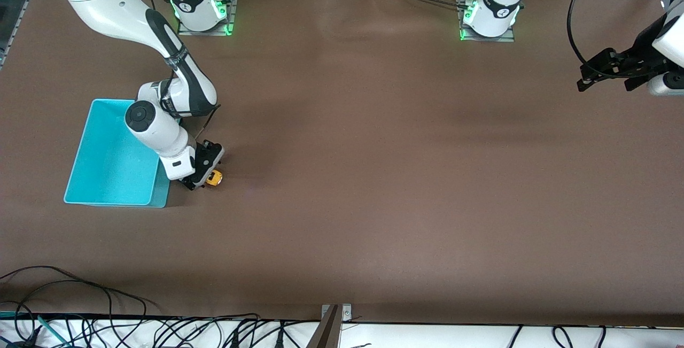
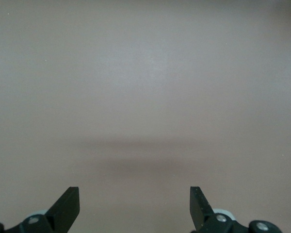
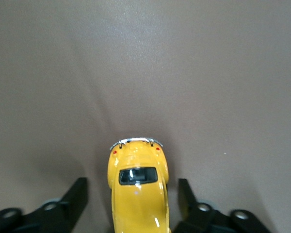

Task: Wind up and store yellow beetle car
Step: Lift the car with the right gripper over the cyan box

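Observation:
The yellow beetle car [image 1: 215, 178] stands on the brown table beside the turquoise bin [image 1: 109, 163], on the bin's side toward the left arm's end. My right gripper [image 1: 205, 179] is low over the car, open, with one finger on each side. In the right wrist view the car [image 3: 138, 194] sits between the fingers [image 3: 77, 190], with a gap on each side and its chrome bumper pointing away from the wrist. My left gripper [image 1: 604, 85] is open and empty, waiting above the table at the left arm's end; the left wrist view [image 2: 135, 194] shows only bare table.
The turquoise bin holds nothing that I can see, and the right arm's wrist overhangs its corner. Cables lie along the table edge nearest the front camera [image 1: 107, 326].

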Motion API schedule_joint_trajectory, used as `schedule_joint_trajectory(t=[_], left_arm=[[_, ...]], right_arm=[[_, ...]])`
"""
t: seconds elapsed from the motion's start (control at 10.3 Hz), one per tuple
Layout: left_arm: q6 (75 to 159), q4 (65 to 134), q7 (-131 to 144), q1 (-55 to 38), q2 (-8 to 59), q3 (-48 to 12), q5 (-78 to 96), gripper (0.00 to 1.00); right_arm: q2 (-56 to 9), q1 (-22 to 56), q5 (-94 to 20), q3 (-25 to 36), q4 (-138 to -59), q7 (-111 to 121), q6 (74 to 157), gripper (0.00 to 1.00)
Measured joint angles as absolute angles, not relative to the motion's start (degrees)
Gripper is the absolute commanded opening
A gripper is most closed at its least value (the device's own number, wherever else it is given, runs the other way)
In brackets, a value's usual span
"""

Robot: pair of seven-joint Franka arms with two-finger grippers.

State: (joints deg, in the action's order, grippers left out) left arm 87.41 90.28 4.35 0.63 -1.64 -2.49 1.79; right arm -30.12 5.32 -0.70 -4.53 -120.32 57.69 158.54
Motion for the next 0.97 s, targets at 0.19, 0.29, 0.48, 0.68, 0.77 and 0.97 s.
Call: schedule_joint_trajectory(t=[0.19, 0.29, 0.48, 0.68, 0.77, 0.97], left_arm=[[87.32, 90.22, 4.38, -0.2, -1.64, -2.5, 1.79, 1.0], [86.94, 90.16, 4.48, -0.28, -1.64, -2.5, 1.79, 1.0], [86.15, 89.99, 4.57, -0.36, -1.64, -2.56, 1.78, 1.0], [85.89, 89.91, 4.74, -0.63, -1.64, -2.67, 1.78, 1.0], [85.51, 89.84, 4.79, -0.56, -1.64, -2.49, 1.78, 1.0], [85.24, 89.79, 4.79, -0.33, -1.64, -2.31, 1.78, 1.0]], right_arm=[[-29.19, 4.27, -0.7, -4.51, -120.29, 60.65, 158.14, 0.07], [-28.56, 3.84, -0.7, -4.51, -120.28, 61.45, 157.43, 0.0], [-26.93, 3.66, -0.69, -4.52, -120.26, 61.91, 155.85, 0.0], [-24.6, 3.66, -0.69, -4.53, -120.12, 61.97, 152.61, 0.0], [-23.0, 3.67, -0.69, -4.62, -120.01, 62.02, 150.12, 0.0], [-19.87, 3.68, -0.65, -5.21, -119.89, 63.24, 145.13, 0.0]])
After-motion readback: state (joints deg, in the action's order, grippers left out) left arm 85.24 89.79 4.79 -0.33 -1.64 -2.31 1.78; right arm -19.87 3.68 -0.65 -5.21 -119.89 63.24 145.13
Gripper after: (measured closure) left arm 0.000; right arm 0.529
